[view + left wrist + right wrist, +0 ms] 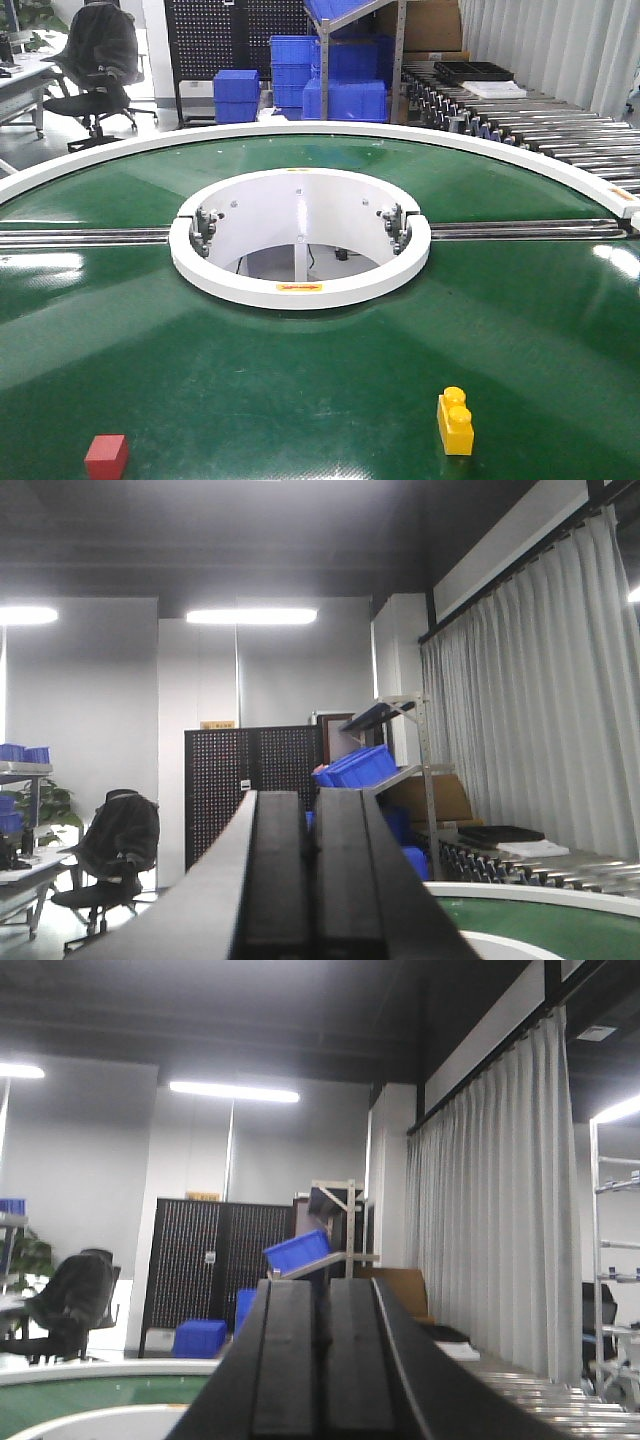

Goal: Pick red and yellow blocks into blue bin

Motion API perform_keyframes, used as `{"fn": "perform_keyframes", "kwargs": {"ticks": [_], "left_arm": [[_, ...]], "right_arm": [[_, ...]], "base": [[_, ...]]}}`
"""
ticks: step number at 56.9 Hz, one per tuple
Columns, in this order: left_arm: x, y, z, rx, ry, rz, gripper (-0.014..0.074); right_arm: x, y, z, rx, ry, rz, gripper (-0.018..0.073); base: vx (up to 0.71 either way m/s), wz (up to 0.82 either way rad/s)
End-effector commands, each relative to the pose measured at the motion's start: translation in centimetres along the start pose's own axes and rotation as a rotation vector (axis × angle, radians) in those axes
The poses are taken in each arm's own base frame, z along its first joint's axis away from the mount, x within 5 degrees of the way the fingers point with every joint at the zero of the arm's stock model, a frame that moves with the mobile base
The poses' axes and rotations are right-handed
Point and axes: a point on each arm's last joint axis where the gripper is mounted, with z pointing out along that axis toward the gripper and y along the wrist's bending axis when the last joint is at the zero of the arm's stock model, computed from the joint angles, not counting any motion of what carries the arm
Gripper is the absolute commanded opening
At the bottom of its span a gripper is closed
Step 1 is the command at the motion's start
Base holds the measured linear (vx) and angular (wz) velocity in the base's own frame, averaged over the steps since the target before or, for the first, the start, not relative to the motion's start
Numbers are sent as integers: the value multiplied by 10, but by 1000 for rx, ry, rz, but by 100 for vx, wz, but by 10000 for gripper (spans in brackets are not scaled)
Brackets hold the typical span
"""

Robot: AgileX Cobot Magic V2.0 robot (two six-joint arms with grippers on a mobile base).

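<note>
The red block point(106, 456), a small plain cube, lies on the green belt at the near left edge of the front view. The yellow block point(455, 422), a brick with two round studs, lies on the belt at the near right. Neither gripper shows in the front view. In the left wrist view my left gripper point(311, 805) points up at a slant over the room, its dark fingers pressed together with nothing between them. My right gripper point(322, 1288) is held the same way, shut and empty. The blue bin is out of view.
The green belt point(320, 340) is a ring around a white-rimmed central well point(300, 285). A white outer rim point(300, 133) bounds it at the back. A roller conveyor point(540, 125) runs at the right rear. Stacked blue storage crates point(345, 98) and an office chair point(95, 70) stand beyond.
</note>
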Motion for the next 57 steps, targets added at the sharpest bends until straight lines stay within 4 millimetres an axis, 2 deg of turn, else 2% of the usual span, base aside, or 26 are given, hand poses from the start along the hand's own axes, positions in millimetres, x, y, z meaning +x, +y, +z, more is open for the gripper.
{"fn": "perform_keyframes", "kwargs": {"ticks": [1, 7, 13, 20, 28, 34, 48, 52, 57], "left_arm": [[-13, 0, 44, 11, 61, -5, 2], [-1, -1, 82, 16, 160, -6, 2], [24, -2, 107, 20, 266, -10, 2], [38, -3, 119, 21, 315, -10, 5], [38, -3, 119, 21, 311, -8, 48], [37, -3, 119, 20, 302, -8, 155], [37, -3, 119, 20, 302, -8, 552], [37, -3, 119, 20, 303, -9, 616], [37, -3, 119, 20, 303, -10, 650]], "right_arm": [[-22, -2, 36, 2, 25, -20, -10], [-19, -2, 67, -5, 84, -16, -10], [-1, 0, 86, -13, 174, 3, -10], [12, 1, 98, -18, 230, 3, -1], [15, 1, 99, -20, 250, 3, 64], [17, 2, 98, -26, 279, -5, 190], [20, 2, 99, -28, 297, -3, 611], [17, 2, 99, -21, 272, 16, 680], [18, 2, 99, -25, 282, 16, 703]], "base": [[0, 0], [0, 0], [0, 0], [0, 0], [0, 0], [0, 0], [0, 0], [0, 0], [0, 0]]}}
